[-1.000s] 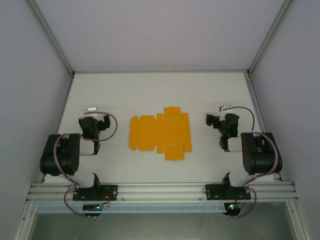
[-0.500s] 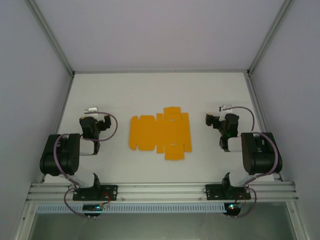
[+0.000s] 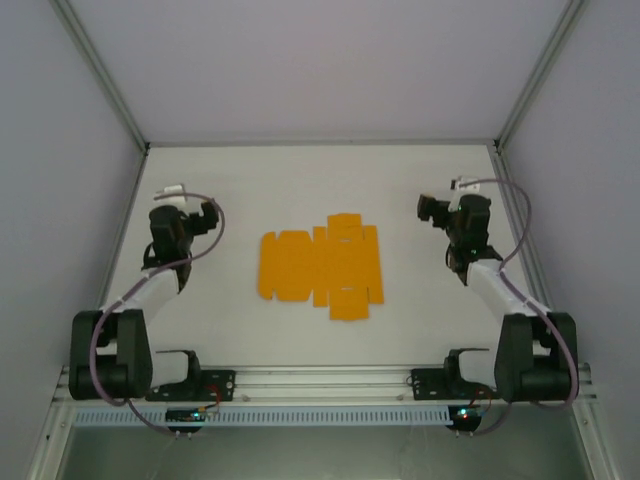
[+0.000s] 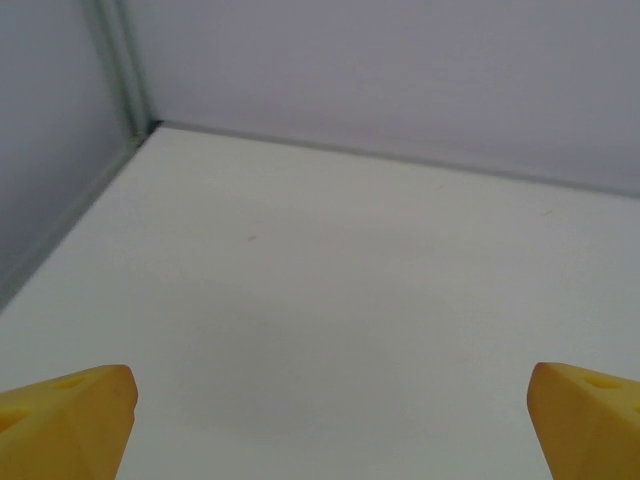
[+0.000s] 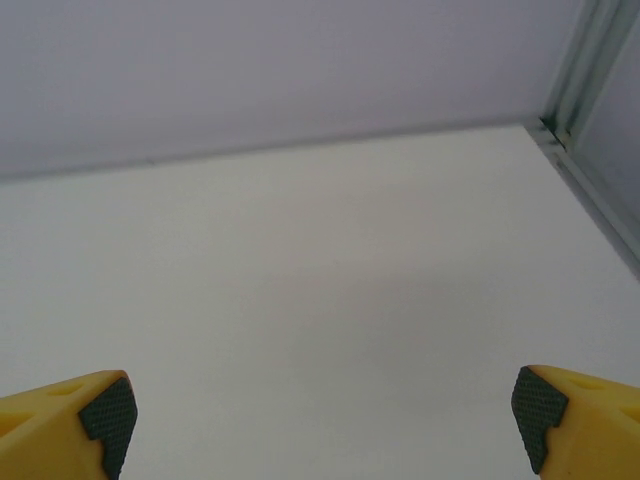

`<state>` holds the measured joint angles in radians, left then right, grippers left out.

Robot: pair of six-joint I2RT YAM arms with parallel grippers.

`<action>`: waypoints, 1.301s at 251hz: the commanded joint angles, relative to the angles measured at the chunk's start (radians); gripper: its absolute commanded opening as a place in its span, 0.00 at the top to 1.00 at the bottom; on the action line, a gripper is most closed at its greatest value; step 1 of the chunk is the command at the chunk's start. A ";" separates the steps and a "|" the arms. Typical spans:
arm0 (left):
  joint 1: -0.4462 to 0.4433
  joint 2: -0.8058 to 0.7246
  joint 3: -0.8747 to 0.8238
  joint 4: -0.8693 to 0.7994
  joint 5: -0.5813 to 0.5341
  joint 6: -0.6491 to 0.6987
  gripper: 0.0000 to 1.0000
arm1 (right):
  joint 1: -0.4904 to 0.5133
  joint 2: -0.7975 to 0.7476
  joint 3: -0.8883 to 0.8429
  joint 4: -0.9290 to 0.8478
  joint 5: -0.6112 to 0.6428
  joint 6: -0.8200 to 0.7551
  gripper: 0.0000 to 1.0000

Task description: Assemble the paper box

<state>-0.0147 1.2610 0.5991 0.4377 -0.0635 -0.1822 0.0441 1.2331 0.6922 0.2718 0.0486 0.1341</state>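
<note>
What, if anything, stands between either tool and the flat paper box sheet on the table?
Nothing visible does. Bare white table separates the paper box from the left tool and from the right tool; both tools are open and empty.

Top camera: high over table's [image 3: 400, 190] near edge, looking down, far off. Wrist cameras: low, close to table, facing its far corners. All share tabletop.

2 arms [image 3: 150, 285] [image 3: 492, 282] outstretched (fingers [image 4: 62, 420] wide apart, empty)

left jaws: tips cropped at bottom edge | right jaws: likewise cropped
</note>
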 commanded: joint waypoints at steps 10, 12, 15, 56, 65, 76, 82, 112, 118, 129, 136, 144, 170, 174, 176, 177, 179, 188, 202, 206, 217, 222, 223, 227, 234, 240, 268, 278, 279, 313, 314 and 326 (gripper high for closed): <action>-0.073 0.021 0.082 -0.295 0.214 -0.205 0.00 | 0.124 -0.017 0.091 -0.389 -0.071 0.190 0.01; -0.079 0.023 0.084 -0.298 0.220 -0.211 0.01 | 0.133 -0.015 0.093 -0.393 -0.075 0.198 0.01; -0.088 0.025 0.086 -0.301 0.229 -0.220 0.01 | 0.148 -0.012 0.094 -0.394 -0.080 0.213 0.01; -0.190 0.077 0.119 -0.375 0.299 -0.283 0.01 | 0.345 0.122 0.106 -0.325 -0.249 0.307 0.04; -0.211 0.091 0.125 -0.397 0.312 -0.284 0.01 | 0.371 0.168 0.124 -0.326 -0.282 0.315 0.07; -0.229 0.107 0.131 -0.423 0.331 -0.281 0.01 | 0.390 0.220 0.152 -0.348 -0.301 0.317 0.09; -0.236 0.115 0.131 -0.432 0.344 -0.280 0.01 | 0.394 0.247 0.162 -0.355 -0.305 0.315 0.10; -0.246 0.135 0.112 -0.438 0.418 -0.302 0.01 | 0.397 0.379 0.175 -0.344 -0.374 0.368 0.13; -0.246 0.138 0.111 -0.442 0.426 -0.303 0.01 | 0.392 0.402 0.177 -0.347 -0.383 0.367 0.14; -0.248 0.137 0.104 -0.441 0.436 -0.303 0.01 | 0.386 0.439 0.178 -0.353 -0.391 0.372 0.17; -0.247 0.135 0.099 -0.439 0.435 -0.307 0.01 | 0.381 0.456 0.175 -0.358 -0.387 0.378 0.17; -0.246 0.133 0.095 -0.443 0.433 -0.312 0.01 | 0.376 0.471 0.168 -0.357 -0.387 0.383 0.20; -0.246 0.139 0.089 -0.434 0.487 -0.302 0.01 | 0.359 0.489 0.128 -0.349 -0.355 0.412 0.20; -0.246 0.143 0.087 -0.431 0.501 -0.301 0.01 | 0.357 0.490 0.120 -0.345 -0.353 0.418 0.20; -0.247 0.145 0.087 -0.430 0.507 -0.301 0.01 | 0.354 0.491 0.116 -0.343 -0.353 0.420 0.20; -0.247 0.147 0.087 -0.428 0.511 -0.301 0.01 | 0.354 0.491 0.114 -0.342 -0.353 0.421 0.20; -0.247 0.148 0.085 -0.425 0.519 -0.302 0.01 | 0.351 0.491 0.111 -0.339 -0.352 0.424 0.20; -0.247 0.162 0.084 -0.414 0.550 -0.305 0.01 | 0.346 0.493 0.094 -0.323 -0.360 0.431 0.20; -0.248 0.186 0.083 -0.412 0.562 -0.312 0.01 | 0.339 0.494 0.069 -0.296 -0.371 0.439 0.20; -0.247 0.194 0.081 -0.410 0.564 -0.319 0.00 | 0.340 0.493 0.063 -0.289 -0.372 0.443 0.20; -0.246 0.216 0.079 -0.402 0.579 -0.324 0.00 | 0.338 0.494 0.050 -0.274 -0.378 0.451 0.20; -0.247 0.226 0.079 -0.398 0.593 -0.327 0.00 | 0.338 0.493 0.047 -0.271 -0.382 0.452 0.20; -0.247 0.228 0.079 -0.397 0.596 -0.328 0.00 | 0.338 0.493 0.045 -0.270 -0.383 0.452 0.20; -0.246 0.235 0.078 -0.392 0.608 -0.332 0.00 | 0.337 0.494 0.042 -0.267 -0.386 0.452 0.20; -0.247 0.248 0.076 -0.382 0.624 -0.338 0.00 | 0.337 0.494 0.040 -0.263 -0.388 0.452 0.20; -0.248 0.257 0.077 -0.379 0.636 -0.335 0.01 | 0.337 0.495 0.038 -0.261 -0.391 0.452 0.20; -0.246 0.284 0.084 -0.388 0.606 -0.331 0.03 | 0.335 0.496 0.036 -0.259 -0.388 0.453 0.20; -0.246 0.292 0.085 -0.382 0.613 -0.328 0.03 | 0.334 0.497 0.036 -0.255 -0.393 0.450 0.20; -0.246 0.292 0.085 -0.381 0.614 -0.328 0.04 | 0.334 0.498 0.036 -0.254 -0.394 0.450 0.20; -0.246 0.334 0.083 -0.288 0.726 -0.352 0.15 | 0.335 0.499 0.036 -0.241 -0.407 0.442 0.20; -0.246 0.336 0.082 -0.284 0.731 -0.354 0.16 | 0.336 0.499 0.037 -0.240 -0.407 0.442 0.20; -0.246 0.355 0.081 -0.237 0.768 -0.376 0.22 | 0.335 0.498 0.035 -0.233 -0.411 0.440 0.20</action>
<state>-0.2584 1.5757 0.6891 0.0803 0.5716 -0.5198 0.3836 1.6775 0.7761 0.1310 -0.3607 0.5606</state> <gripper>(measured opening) 0.846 0.800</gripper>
